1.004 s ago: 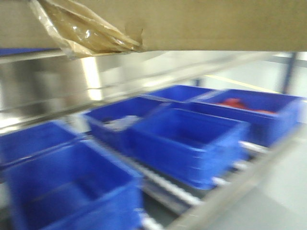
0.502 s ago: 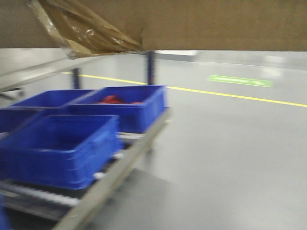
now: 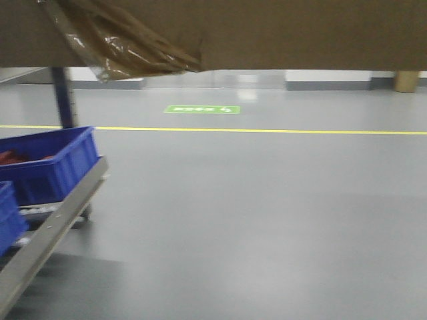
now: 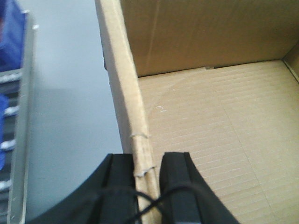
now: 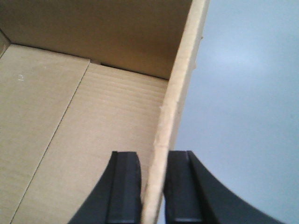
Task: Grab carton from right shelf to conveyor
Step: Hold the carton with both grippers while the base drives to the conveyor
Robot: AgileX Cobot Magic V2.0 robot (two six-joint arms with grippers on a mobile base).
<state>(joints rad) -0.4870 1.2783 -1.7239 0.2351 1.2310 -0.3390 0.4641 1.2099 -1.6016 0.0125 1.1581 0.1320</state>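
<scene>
**Carton off the shelf, robot turning toward open floor**

A second ago the front view was full of blue bins and shiny steel. Half a second ago the rack had slid to the left half. Now the grey floor [image 3: 267, 220] fills most of the view, crossed by a yellow line [image 3: 267, 131] with a green marking [image 3: 202, 109] beyond it. Only the end of the right shelf [image 3: 57, 223] and two blue bins [image 3: 50, 163] remain at the lower left. I judge that the pickup is done and the robot is swinging away with its load. The conveyor is in none of the views, so the set-down is still ahead.

The carton [image 3: 300, 33] spans the top of the front view, up in the air and well clear of the floor. It sits in the same place in the frame as in both earlier pictures, so it rides with the robot. It is brown corrugated board, open on top, and no contents show in the parts the wrist views cover. Its left wall edge is nicked and crumpled close to the grip. Yellowish tape [image 3: 120, 47] peels from the lower edge and hangs wrinkled.

The left claw [image 4: 148, 163] is closed narrow on the left wall, with one finger outside and one inside. The right claw [image 5: 153, 163] pinches the right wall the same way.
</scene>
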